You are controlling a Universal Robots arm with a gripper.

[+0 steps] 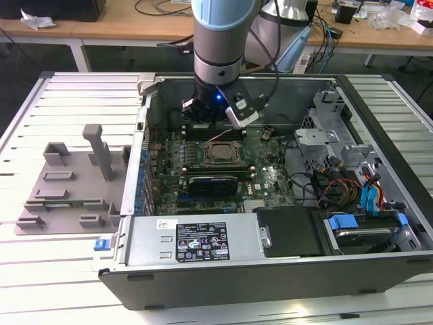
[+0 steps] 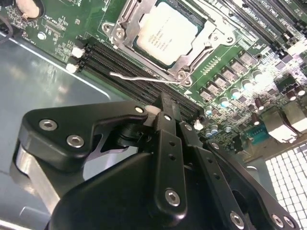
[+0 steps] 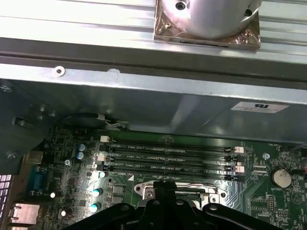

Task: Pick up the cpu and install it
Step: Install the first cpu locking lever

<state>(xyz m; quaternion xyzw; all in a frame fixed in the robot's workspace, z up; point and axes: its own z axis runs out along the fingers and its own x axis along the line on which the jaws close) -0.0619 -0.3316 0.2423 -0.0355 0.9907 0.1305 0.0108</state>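
While the pincer point(image 2: 165, 99) hangs clenched on nothing over the memory slots point(image 2: 120, 64), the cpu point(image 2: 165, 32) lies flat in its socket frame point(image 2: 125, 24) just ahead of the fingertips, apart from them, with a thin wire lever point(image 2: 144, 78) between

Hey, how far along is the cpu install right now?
The cpu already sits in the socket frame on the motherboard, so pick-up and placing look done. The gripper hovers over the memory slots beside it. Left: I cannot tell whether the wire lever is latched.
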